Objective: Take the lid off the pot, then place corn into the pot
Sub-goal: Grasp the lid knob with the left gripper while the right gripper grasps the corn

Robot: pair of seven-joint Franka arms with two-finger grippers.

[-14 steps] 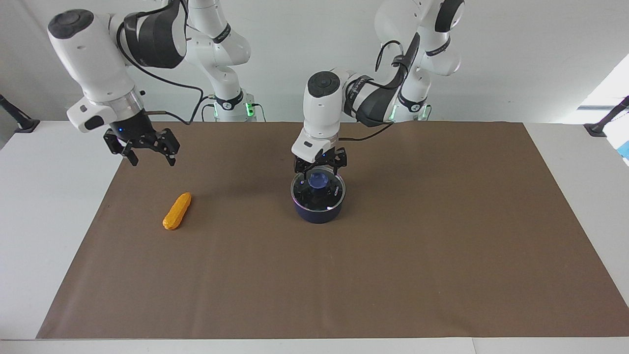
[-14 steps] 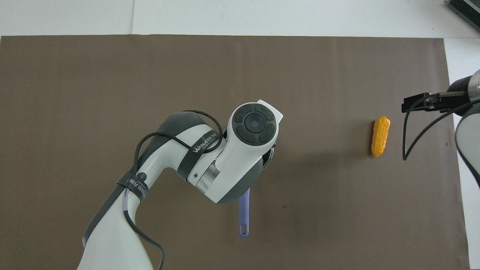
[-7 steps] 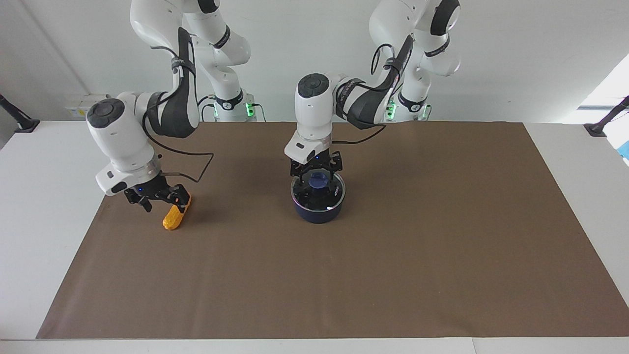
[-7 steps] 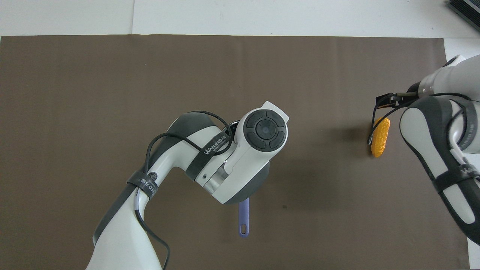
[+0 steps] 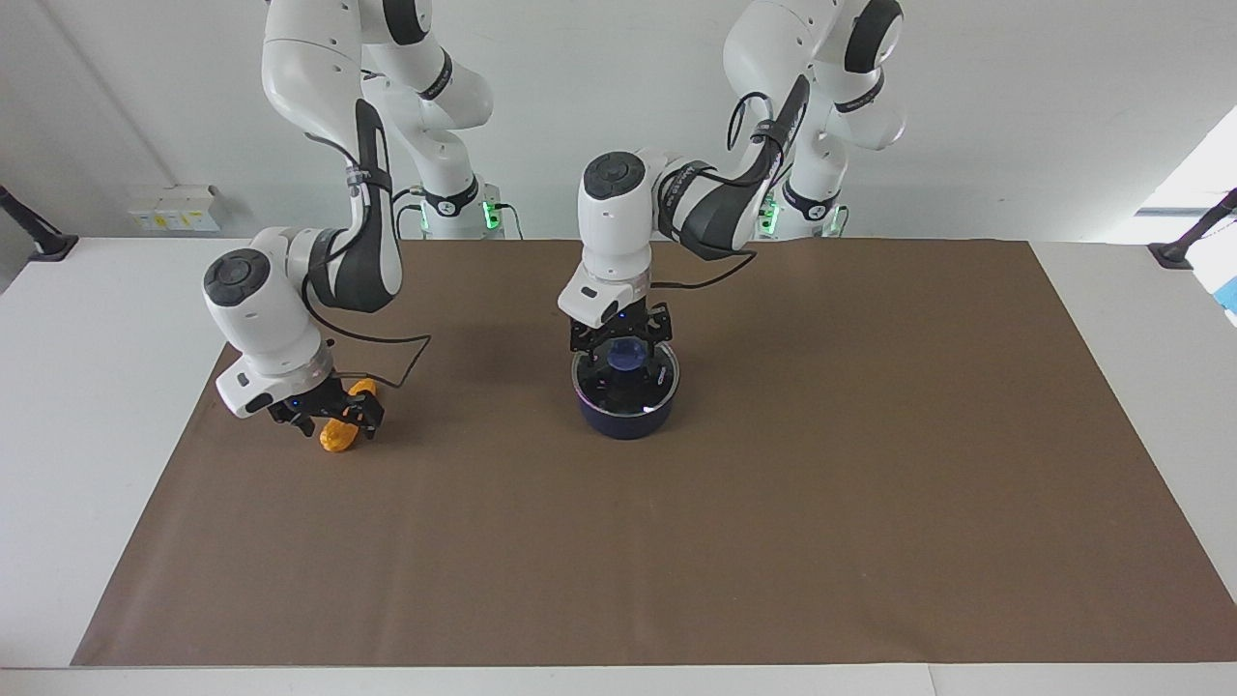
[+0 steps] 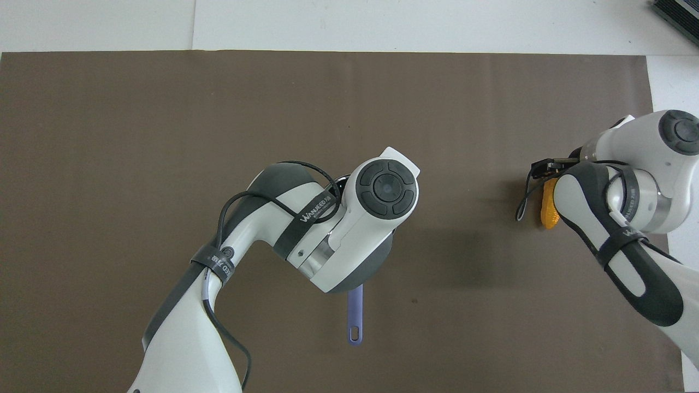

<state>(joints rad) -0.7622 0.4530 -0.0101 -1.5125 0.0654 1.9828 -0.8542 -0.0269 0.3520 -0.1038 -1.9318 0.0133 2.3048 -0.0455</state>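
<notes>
The navy pot (image 5: 626, 416) stands mid-table with the glass lid (image 5: 659, 373) on it. My left gripper (image 5: 623, 340) hangs over the lid, open, its fingers on either side of the blue knob (image 5: 626, 359). In the overhead view the left wrist covers the pot, and only its handle (image 6: 355, 316) shows, pointing toward the robots. The orange corn (image 5: 335, 440) lies on the mat toward the right arm's end. My right gripper (image 5: 329, 418) is down over the corn, open, its fingers astride the cob's middle. The right arm hides most of the corn (image 6: 548, 210) from above.
A brown mat (image 5: 773, 541) covers most of the white table (image 5: 87, 387). Black clamp stands (image 5: 1184, 246) sit at the table's corners nearest the robots. Nothing else lies on the mat.
My right arm has swung down from high above the mat's edge onto the corn. My left gripper has stayed over the lid's knob, barely shifting.
</notes>
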